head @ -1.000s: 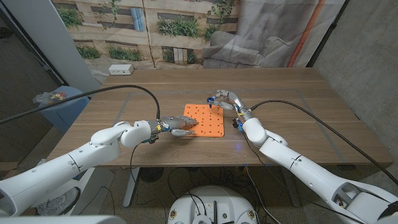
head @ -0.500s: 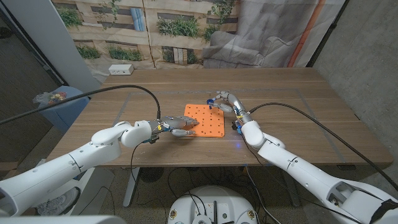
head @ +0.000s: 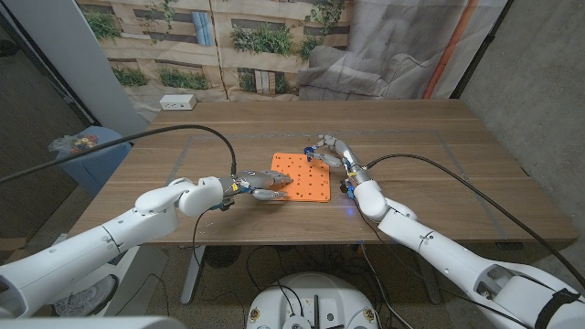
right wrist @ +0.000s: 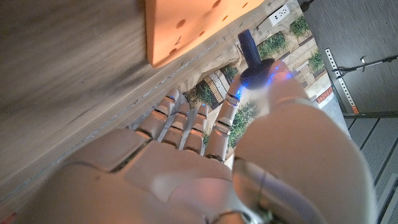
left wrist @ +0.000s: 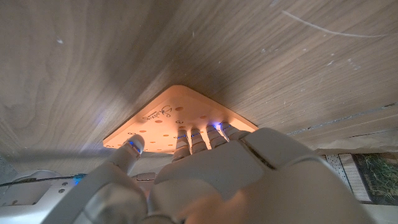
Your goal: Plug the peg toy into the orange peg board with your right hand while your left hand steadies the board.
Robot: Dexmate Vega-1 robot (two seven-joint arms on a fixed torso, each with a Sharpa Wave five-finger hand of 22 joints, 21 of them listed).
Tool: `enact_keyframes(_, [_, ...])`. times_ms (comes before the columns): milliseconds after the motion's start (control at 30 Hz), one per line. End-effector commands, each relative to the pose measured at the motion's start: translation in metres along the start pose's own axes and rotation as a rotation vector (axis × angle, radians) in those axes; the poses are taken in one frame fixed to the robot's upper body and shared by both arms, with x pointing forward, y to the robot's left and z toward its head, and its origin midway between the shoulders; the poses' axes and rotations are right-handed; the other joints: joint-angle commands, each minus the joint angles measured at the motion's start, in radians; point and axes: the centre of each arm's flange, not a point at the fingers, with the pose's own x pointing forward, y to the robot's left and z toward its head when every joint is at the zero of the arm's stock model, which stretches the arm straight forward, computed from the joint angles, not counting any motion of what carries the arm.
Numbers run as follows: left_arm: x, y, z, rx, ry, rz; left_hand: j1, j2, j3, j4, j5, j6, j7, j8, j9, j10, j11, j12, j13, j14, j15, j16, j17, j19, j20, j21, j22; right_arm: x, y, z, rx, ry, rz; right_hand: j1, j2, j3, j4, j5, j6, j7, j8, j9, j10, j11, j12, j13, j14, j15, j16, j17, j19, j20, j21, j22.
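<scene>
The orange peg board (head: 303,178) lies flat at the table's middle. My left hand (head: 263,185) reaches in from the left, and its fingertips (left wrist: 200,138) press on the board (left wrist: 163,118) near its left edge. My right hand (head: 329,148) hovers over the board's far right corner. It pinches a dark blue peg toy (right wrist: 251,51) between thumb and a finger, the other fingers (right wrist: 186,127) loosely curled. The peg hangs in the air just off a corner of the board (right wrist: 186,18) and touches no hole.
A white power strip (head: 177,101) lies at the table's back left corner. Black cables (head: 201,131) arc over both arms. A blue bin (head: 90,153) stands left of the table. Bare wood (head: 430,174) stretches right of the board.
My right hand has stayed nearly still with the peg toy, over the board's far right corner. My left hand and the board have stayed put.
</scene>
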Motion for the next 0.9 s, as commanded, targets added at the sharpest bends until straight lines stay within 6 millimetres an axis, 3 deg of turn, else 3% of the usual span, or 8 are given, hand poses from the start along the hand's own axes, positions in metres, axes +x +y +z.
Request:
enact_keyframes(33, [0.001,-0.001,0.001,-0.008,-0.001,-0.004,0.003,0.088,0.008,0.002,-0.007,0.01,0.002,0.01,0.005,0.032,0.004,0.007,0.003,0.012,-0.081,0.007,0.006,0.004,-0.144,0.007,0.004,-0.001,0.005,-0.008,0.007,-0.008,-0.01,0.039,0.044,-0.006,-0.002,0.007,0.092,-0.085,0.019,0.012,0.002,-0.009,-0.001,0.001,-0.003,-0.048,0.002,0.004,-0.001,-0.004,0.0,0.002])
enact_keyframes(900, [0.0,-0.003,0.007,-0.006,-0.008,-0.007,0.002,0.087,0.01,0.002,-0.007,0.014,0.003,0.011,0.006,0.036,0.004,0.008,0.003,0.021,-0.078,0.01,0.006,0.008,-0.145,0.008,0.004,-0.009,0.009,-0.02,-0.008,0.021,-0.039,0.062,0.039,-0.005,-0.011,0.01,0.093,-0.092,0.023,0.016,0.005,-0.017,-0.002,0.002,-0.005,-0.056,0.006,0.012,0.003,-0.014,0.007,0.002])
